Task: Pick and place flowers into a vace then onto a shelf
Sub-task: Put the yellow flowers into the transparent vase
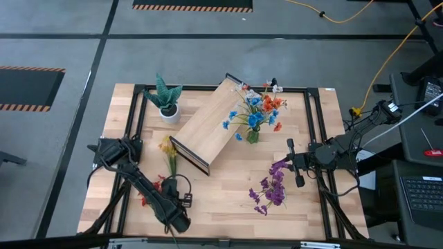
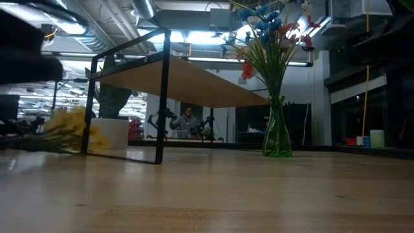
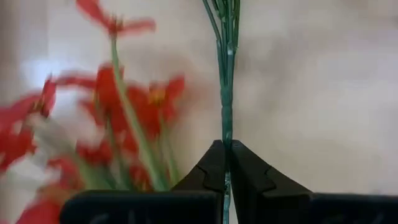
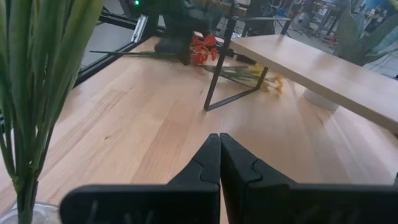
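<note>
A sprig of red flowers (image 3: 118, 118) lies near the table's front left, and my left gripper (image 3: 226, 163) (image 1: 166, 192) is shut on the yellow flowers' green stem. The green vase (image 1: 253, 135) stands upright mid-table with blue and orange flowers (image 1: 259, 107) stuck in it. The wooden shelf (image 1: 211, 124) stands on its black legs, set slantwise left of the vase. Yellow flowers (image 1: 168, 149) lie by the shelf's near end. Purple flowers (image 1: 273, 187) stand in a clear vase at the front right. My right gripper (image 4: 219, 155) (image 1: 289, 163) hovers shut and empty right of the vase. My left gripper pinches the yellow sprig's wrapped green stem (image 3: 227, 134) between its two fingertips. It comes steeply from above, with one finger on each side of the stem. The stem runs on past the fingertips; the red sprig's blossoms spread beside it. Whether the sprig is clear of the table I cannot tell.
A spiky green plant in a white pot (image 1: 168, 105) stands at the far left, behind the shelf. Black frame rails (image 1: 315, 124) run along the table's sides. Bare wood (image 1: 221, 200) lies between the red and purple sprigs.
</note>
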You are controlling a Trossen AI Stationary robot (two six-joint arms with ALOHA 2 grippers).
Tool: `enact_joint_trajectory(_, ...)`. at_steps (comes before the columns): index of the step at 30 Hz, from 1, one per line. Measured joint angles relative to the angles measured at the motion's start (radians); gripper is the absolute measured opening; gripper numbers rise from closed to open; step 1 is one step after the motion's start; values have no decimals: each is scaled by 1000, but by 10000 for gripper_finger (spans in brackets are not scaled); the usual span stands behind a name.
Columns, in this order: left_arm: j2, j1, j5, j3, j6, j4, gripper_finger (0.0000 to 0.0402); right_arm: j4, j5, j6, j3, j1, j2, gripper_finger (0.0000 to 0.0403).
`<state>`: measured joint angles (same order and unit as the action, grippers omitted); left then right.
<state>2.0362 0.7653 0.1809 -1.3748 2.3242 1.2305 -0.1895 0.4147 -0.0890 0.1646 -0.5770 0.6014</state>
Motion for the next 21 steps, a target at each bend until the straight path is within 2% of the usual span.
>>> enact_joint_trajectory(6,-2,18,17,-49,2,65,4,6,0,6,0,0,0,0)
enact_joint_trajectory(13,-3,4,18,-158,2,341,4,6,0,9,0,0,0,0)
enact_joint_trajectory(17,-48,18,81,-179,0,345,4,7,0,9,0,0,0,0)
enact_joint_trajectory(21,-53,11,92,-180,-1,339,4,7,0,9,0,0,0,0)
